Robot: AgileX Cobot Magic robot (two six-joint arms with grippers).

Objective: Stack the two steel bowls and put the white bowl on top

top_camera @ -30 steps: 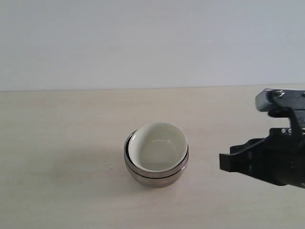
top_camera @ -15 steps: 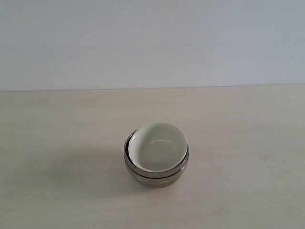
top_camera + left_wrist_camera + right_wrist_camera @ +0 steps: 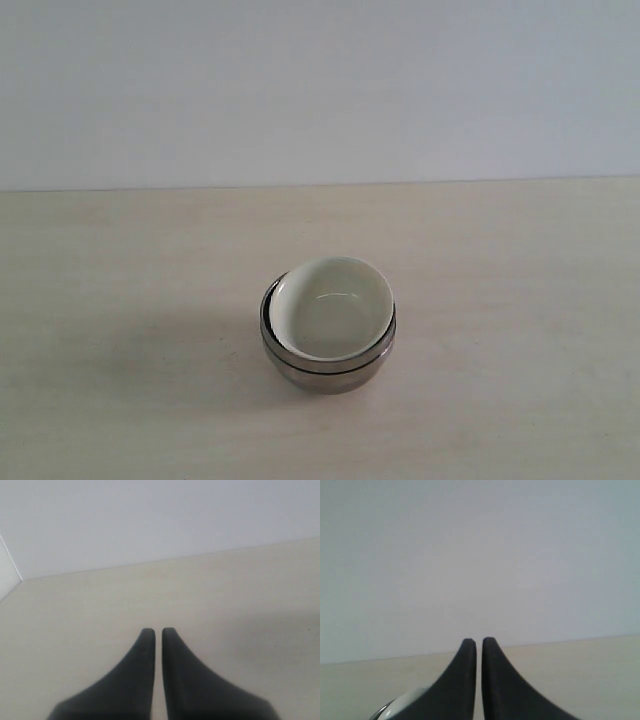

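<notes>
**Nested bowl stack with both grippers closed**

Exterior view: the two steel bowls (image 3: pixel 328 376) stand nested on the pale wooden table (image 3: pixel 120 280). The white bowl (image 3: pixel 333 308) sits inside the upper one, slightly off-centre, upright and open side up. Left wrist view: the left gripper (image 3: pixel 158 632) hangs over the table, its dark fingers together with only a thin slit between them, holding nothing. Right wrist view: the right gripper (image 3: pixel 479 642) is likewise closed and empty. The white bowl's rim shows just beside and below one fingertip, partly hidden by that finger.
</notes>
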